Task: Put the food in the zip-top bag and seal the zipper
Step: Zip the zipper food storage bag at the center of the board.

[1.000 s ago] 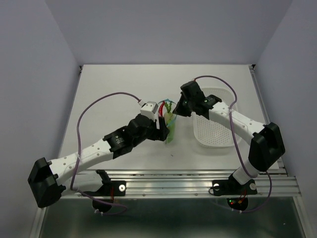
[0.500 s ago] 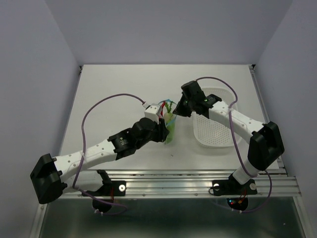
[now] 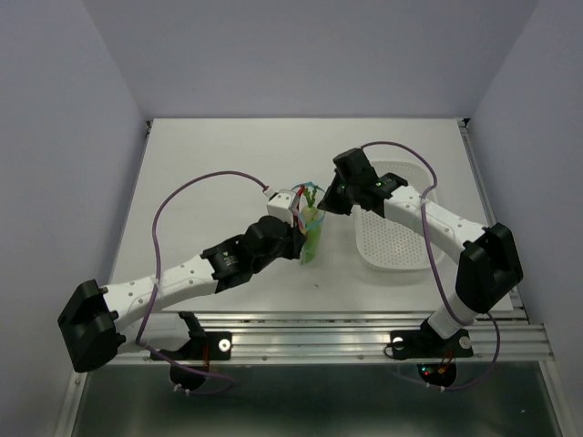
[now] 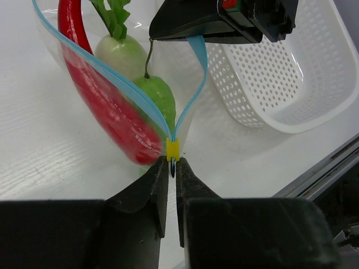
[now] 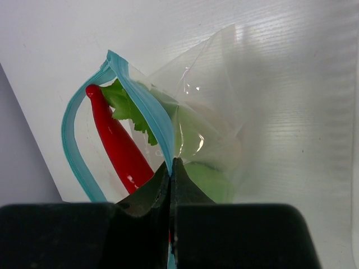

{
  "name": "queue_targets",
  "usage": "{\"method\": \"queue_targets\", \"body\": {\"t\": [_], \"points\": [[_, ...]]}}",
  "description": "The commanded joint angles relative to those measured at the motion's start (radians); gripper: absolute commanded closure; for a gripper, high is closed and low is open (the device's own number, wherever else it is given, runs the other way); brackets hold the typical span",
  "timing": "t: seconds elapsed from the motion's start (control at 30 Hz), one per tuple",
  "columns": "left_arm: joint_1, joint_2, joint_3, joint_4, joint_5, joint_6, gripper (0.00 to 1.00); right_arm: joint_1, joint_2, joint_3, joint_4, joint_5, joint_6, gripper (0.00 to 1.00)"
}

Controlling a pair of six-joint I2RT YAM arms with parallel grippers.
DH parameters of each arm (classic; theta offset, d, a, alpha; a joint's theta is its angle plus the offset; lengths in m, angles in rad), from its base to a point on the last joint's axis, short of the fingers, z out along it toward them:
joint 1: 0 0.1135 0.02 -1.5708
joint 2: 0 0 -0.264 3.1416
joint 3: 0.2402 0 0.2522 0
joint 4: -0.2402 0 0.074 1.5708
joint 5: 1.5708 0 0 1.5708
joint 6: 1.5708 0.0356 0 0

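Observation:
The zip-top bag [image 3: 312, 229] hangs between my two grippers with its mouth open. Its light-blue zipper [image 4: 193, 84] spreads in a V from a yellow tab [image 4: 173, 148]. Inside are the food pieces: a red chili [image 4: 106, 106], a white radish [image 4: 120, 53] with green leaves and a green pod [image 4: 157, 95]. My left gripper [image 4: 172, 167] has its jaws pinched on the zipper's end just below the yellow tab. My right gripper [image 5: 171, 166] is shut on one zipper strip at the mouth, beside the chili [image 5: 119, 147] and the pod [image 5: 208, 180].
A white perforated basket [image 3: 393, 238] stands right of the bag, under the right arm; it also fills the upper right of the left wrist view as the basket [image 4: 291, 73]. The table's metal front rail [image 3: 319, 332] runs close below the bag.
The left gripper has closed from wide open onto the zipper's end, and the left arm has edged right toward the bag. The right gripper has held still.

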Motion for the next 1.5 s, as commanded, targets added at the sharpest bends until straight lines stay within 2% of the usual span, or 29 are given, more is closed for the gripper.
{"method": "queue_targets", "body": {"t": [0.0,0.03,0.07,0.23,0.3,0.33,0.43,0.5,0.53,0.57,0.63,0.67,0.7,0.73,0.8,0.9,0.97,1.07,1.1,1.27,1.47], "points": [[-0.005,0.001,-0.003,0.062,-0.036,0.026,0.89,-0.004,-0.03,0.026,0.004,-0.023,0.013,0.99],[-0.005,0.004,0.002,0.062,-0.039,0.027,0.98,-0.004,-0.032,0.024,0.002,-0.024,0.013,0.99],[-0.005,0.003,0.002,0.06,-0.044,0.029,1.0,-0.004,-0.036,0.017,0.004,-0.027,0.01,0.99],[-0.005,-0.037,-0.023,0.066,-0.067,0.064,1.0,-0.004,-0.059,0.0,0.004,-0.007,-0.064,0.99],[-0.004,-0.062,-0.04,0.068,-0.078,0.079,1.0,-0.004,-0.074,0.0,0.004,0.016,-0.151,0.91],[-0.005,-0.068,-0.043,0.068,-0.085,0.096,1.0,-0.004,-0.079,-0.002,0.009,0.017,-0.214,0.84],[-0.004,-0.074,-0.041,0.071,-0.082,0.121,1.0,-0.004,-0.085,-0.003,0.025,0.004,-0.298,0.76],[-0.004,-0.069,-0.035,0.068,-0.07,0.147,1.0,-0.004,-0.087,0.003,0.027,-0.007,-0.406,0.66],[-0.005,-0.06,-0.027,0.062,-0.055,0.154,1.0,-0.004,-0.096,0.006,0.033,-0.013,-0.452,0.46],[-0.004,-0.057,-0.026,0.059,-0.049,0.164,1.0,-0.004,-0.104,0.006,0.045,-0.024,-0.555,0.37],[-0.005,-0.048,-0.024,0.059,-0.038,0.176,1.0,-0.004,-0.127,0.006,0.093,-0.039,-0.669,0.31],[-0.005,-0.046,-0.026,0.06,-0.035,0.179,1.0,-0.004,-0.163,-0.005,0.117,-0.071,-0.791,0.24],[-0.005,-0.046,-0.023,0.06,-0.036,0.187,1.0,-0.004,-0.183,-0.014,0.163,-0.108,-0.861,0.07],[-0.005,-0.048,-0.023,0.06,-0.038,0.191,1.0,-0.004,-0.226,-0.034,0.183,-0.133,-1.005,0.0],[-0.004,-0.056,-0.024,0.062,-0.036,0.204,1.0,-0.004,-0.268,-0.055,0.254,-0.229,-1.152,0.0],[-0.004,-0.075,-0.02,0.06,-0.012,0.237,1.0,-0.004,-0.321,-0.048,0.259,-0.349,-1.396,0.0],[-0.004,-0.086,-0.012,0.053,0.005,0.265,1.0,-0.013,-0.347,-0.048,0.257,-0.416,-1.49,0.0],[-0.001,-0.097,-0.009,0.05,-0.001,0.294,1.0,-0.023,-0.392,-0.052,0.167,-0.588,-1.709,0.0],[0.0,-0.108,-0.012,0.053,-0.001,0.311,1.0,-0.023,-0.398,-0.036,0.089,-0.659,-1.813,0.0],[0.015,-0.134,-0.014,0.077,0.032,0.377,1.0,-0.023,-0.351,0.059,-0.149,-0.734,-2.027,0.0],[0.044,-0.134,-0.03,0.099,0.111,0.463,1.0,-0.023,-0.262,0.07,-0.212,-0.797,-2.158,0.0]]}}
